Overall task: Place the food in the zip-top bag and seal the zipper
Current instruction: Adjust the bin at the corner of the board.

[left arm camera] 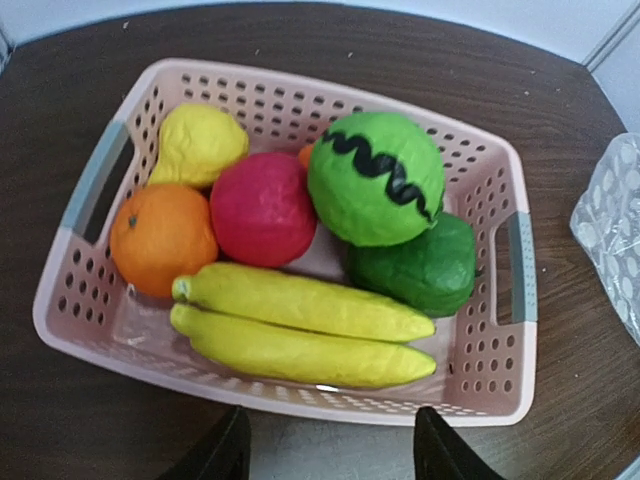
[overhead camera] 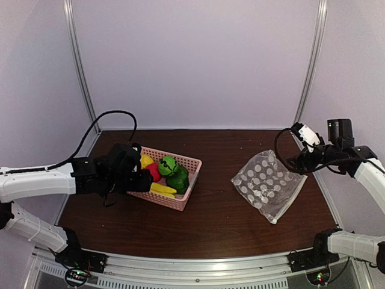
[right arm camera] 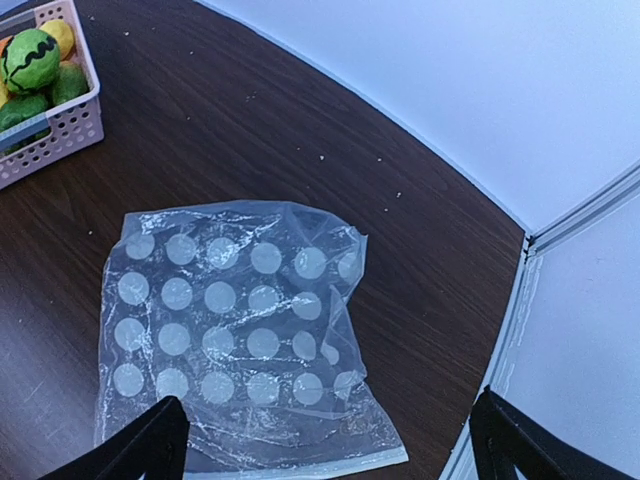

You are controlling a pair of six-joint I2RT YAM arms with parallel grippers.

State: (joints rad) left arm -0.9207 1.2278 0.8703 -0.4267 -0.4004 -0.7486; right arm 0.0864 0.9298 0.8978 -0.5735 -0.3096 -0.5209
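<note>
The two dark fingertips of my left gripper sit nearest the lens in the left wrist view, spread apart with nothing between them, hanging just off the near rim of the pink perforated plastic basket. All the food is inside that basket: a pair of yellow toy bananas along the near wall, an orange toy fruit and a red ball behind them, a knobbly yellow piece in the far corner, a bright green ball with a black wavy stripe, and a darker green piece tucked under it. They look light and firm with a matte skin, so I expect little slipping. I would take the bananas across their middle, since they lie closest. Well to the right of the basket, the clear polka-dot zip-top bag lies flat and empty on the dark brown table. It looks thin, floppy and slick, so it probably needs pinching at one lip of the mouth. What I take for the zipper runs along the edge farthest from the basket. My right gripper hovers there, spread wide and empty.
</note>
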